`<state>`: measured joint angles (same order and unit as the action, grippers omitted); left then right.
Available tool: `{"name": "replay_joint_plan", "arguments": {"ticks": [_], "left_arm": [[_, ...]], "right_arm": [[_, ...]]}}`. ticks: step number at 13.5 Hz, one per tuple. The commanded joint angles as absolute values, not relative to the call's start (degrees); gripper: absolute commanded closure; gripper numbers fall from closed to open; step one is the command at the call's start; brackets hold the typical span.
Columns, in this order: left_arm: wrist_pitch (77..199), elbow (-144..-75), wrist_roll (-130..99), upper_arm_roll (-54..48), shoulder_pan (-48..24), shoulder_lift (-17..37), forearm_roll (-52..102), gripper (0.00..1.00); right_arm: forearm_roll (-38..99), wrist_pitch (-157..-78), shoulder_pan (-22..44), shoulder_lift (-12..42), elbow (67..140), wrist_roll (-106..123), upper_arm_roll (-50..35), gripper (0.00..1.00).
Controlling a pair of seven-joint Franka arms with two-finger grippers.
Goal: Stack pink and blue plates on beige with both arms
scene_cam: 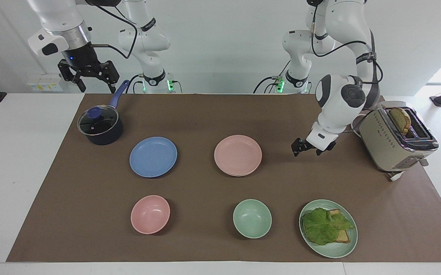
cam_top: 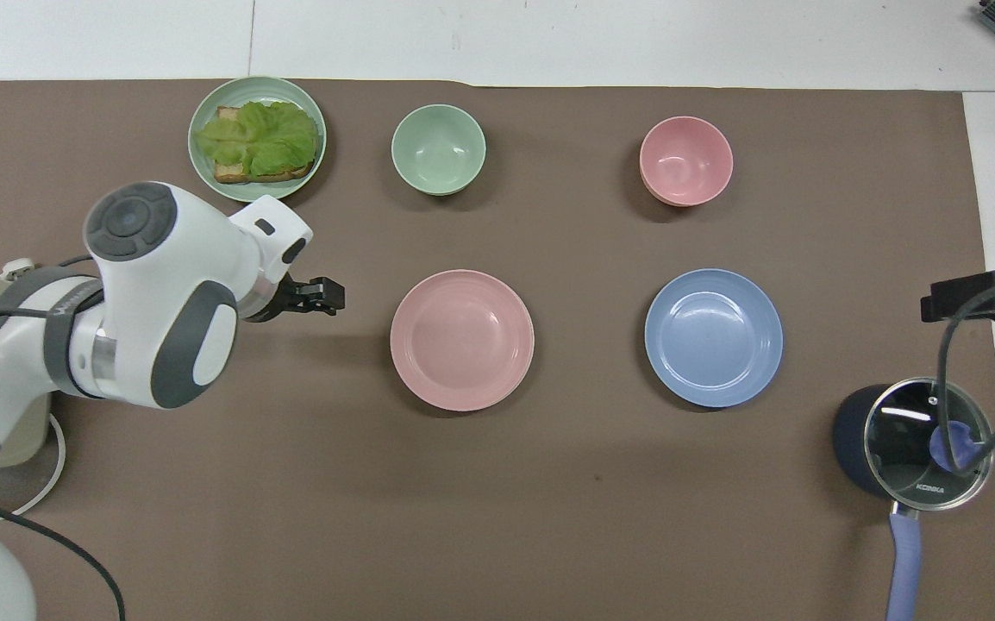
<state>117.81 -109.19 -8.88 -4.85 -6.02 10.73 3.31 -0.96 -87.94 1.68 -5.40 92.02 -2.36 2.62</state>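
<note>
Your left end effector point(scene_cam: 307, 148) hangs spread and empty beside the pink plate point(scene_cam: 237, 154); it looks light, stiff and slick, so pinch its rim.

pink plate point(scene_cam: 238, 155): matt, smooth | blue plate point(scene_cam: 153, 156): matt, faint sheen | table cover point(scene_cam: 205, 114): brown, paper-like, matt | pot lid point(scene_cam: 98, 121): glossy glass | toaster point(scene_cam: 388, 143): beige body, shiny metal top

White arms point(scene_cam: 342, 99) w/ grey joints – blk cables, blk claws.
</note>
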Motion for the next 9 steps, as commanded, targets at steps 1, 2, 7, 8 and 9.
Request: {"name": "replay_joint_plan", "arguments": {"ticks": [1,2,7,8,9], "left_arm": [[111.8,-105.5,-5.4,-5.4,-3.2,9.3,0.4,0.00],[110.7,-105.0,-4.3,-5.4,-1.8,8.4,0.4,0.00],[100.2,-98.4,-1.0,-5.4,0.4,5.7,-2.2,0.00],[97.7,-96.1,-1.0,-5.4,0.5,5.1,-2.2,0.00],[95.6,-94.2,-1.0,-5.5,0.5,4.8,-2.2,0.00]], "right_arm": [[-0.7,-87.3,1.3,-6.2,92.5,-1.2,2.6,0.00],[-0.7,-87.3,1.3,-6.2,92.5,-1.2,2.6,0.00],[-0.7,-87.3,1.3,-6.2,92.5,-1.2,2.6,0.00],[-0.7,-87.3,1.3,-6.2,92.5,-1.2,2.6,0.00],[-0.7,-87.3,1.3,-6.2,92.5,-1.2,2.6,0.00]]}}
